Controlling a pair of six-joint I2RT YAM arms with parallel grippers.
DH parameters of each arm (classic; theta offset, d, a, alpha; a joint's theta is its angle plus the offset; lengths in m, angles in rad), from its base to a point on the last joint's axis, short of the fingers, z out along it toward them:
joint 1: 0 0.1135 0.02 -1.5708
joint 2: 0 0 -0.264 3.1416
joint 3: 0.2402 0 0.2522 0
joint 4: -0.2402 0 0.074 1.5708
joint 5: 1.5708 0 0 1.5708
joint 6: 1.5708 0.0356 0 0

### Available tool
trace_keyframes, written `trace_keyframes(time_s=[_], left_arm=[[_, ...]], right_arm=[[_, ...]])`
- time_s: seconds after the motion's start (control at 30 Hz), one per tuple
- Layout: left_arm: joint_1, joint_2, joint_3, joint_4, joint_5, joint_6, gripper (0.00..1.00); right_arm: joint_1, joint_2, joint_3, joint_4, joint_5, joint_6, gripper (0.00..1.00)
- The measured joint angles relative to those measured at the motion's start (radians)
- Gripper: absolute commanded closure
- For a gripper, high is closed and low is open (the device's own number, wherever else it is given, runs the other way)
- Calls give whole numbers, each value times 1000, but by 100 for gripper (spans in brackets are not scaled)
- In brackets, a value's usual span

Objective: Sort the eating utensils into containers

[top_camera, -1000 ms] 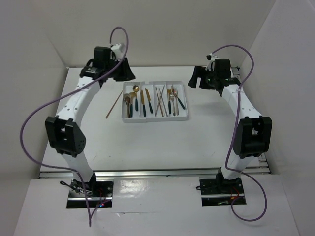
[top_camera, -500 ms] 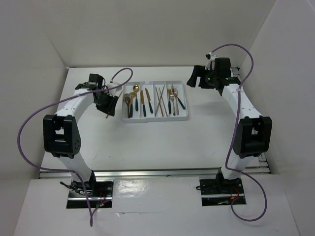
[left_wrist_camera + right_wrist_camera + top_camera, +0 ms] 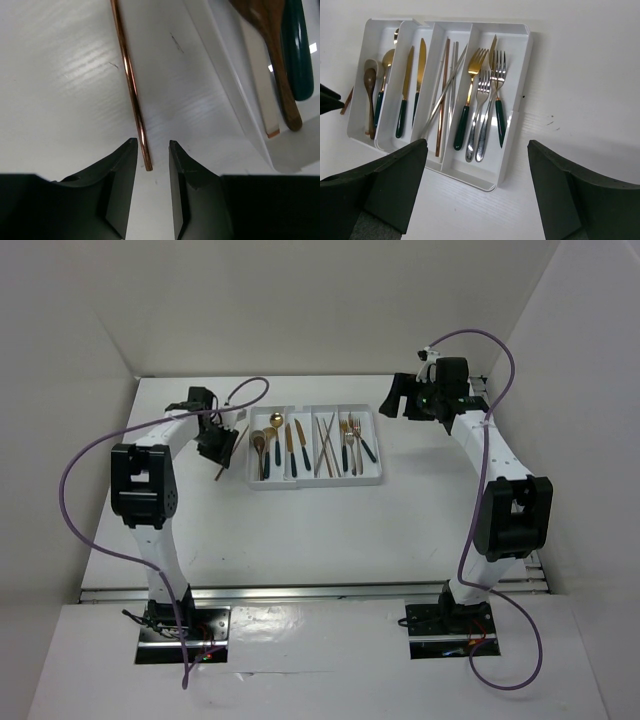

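Chopstick (image 3: pixel 131 85): one copper-brown stick lying loose on the table (image 3: pixel 300 530), just left of the tray (image 3: pixel 368 480) and outside it — by our reading the last utensil unsorted.
Left gripper (image 3: pixel 150 187): low over the table, jaws narrowly parted, the stick's near tip just between the fingertips; nothing is clamped that we can see.
Right gripper (image 3: pixel 475 192): held high over the tray's right side, jaws wide, holding nothing.
Step in hand: we judge this the pick of the stray stick, at the point just ahead of closing.
Next move: close on the thin shaft, lift, carry right to the third compartment from the left, where the other sticks lie. The grasp sits at the very tip — we expect the stick may pivot or slip.
Tray count, right wrist view: compartments 4; spoons (image 3: pixel 376 82) at least 2, perhaps a third at the far end; knives (image 3: pixel 412 82) 2; forks (image 3: pixel 482 95) 3, with a gold blade (image 3: pixel 492 47) among them.
Sticks in tray (image 3: pixel 445 90): 3 or 4 — they overlap, so we cannot settle it.
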Motion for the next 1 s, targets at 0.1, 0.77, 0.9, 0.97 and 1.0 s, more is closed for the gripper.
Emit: trace_keyframes(time_s=[0.1, 0.77, 0.9, 0.97, 1.0], left_arm=[[1, 40, 47, 6, -10, -19, 58], [1, 132, 117, 36, -14, -50, 64], [1, 133, 117, 48, -17, -54, 64], [1, 134, 117, 52, -19, -58, 64], [1, 134, 117, 53, -20, -65, 64]], right_arm=[[0, 0, 0, 0, 0, 0, 12], [0, 28, 9, 0, -3, -1, 13], [0, 32, 15, 1, -3, 0, 13], [0, 33, 17, 1, -3, 0, 13], [0, 33, 18, 1, -3, 0, 13]])
